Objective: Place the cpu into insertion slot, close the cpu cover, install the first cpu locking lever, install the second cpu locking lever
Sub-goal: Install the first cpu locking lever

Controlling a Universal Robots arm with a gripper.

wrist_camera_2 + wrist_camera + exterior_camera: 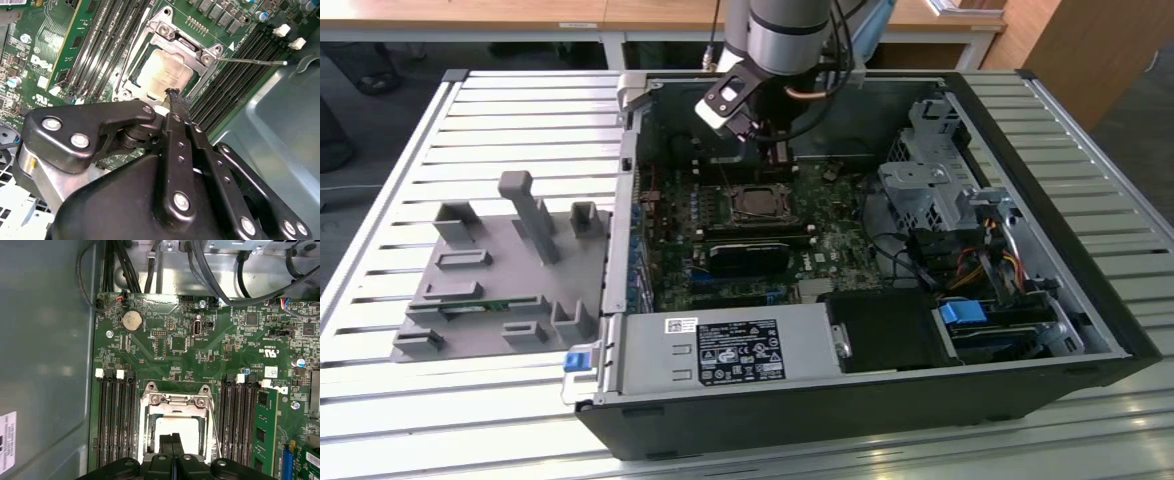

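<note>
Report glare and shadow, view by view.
Exterior view: strong glare on the slatted table, and the inside of the computer case is darker. Second wrist view: the cpu top glints pale. First wrist view: soft light patches on the case wall.

The claw (172,438) hides part of the cpu (187,426); cpu cover (148,425) too.

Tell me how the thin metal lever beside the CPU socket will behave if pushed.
The lever is a thin bare metal rod, so probably springy and slick. It seems anchored at the cpu cover corner, so a push would likely swing it, not slide it.
</note>
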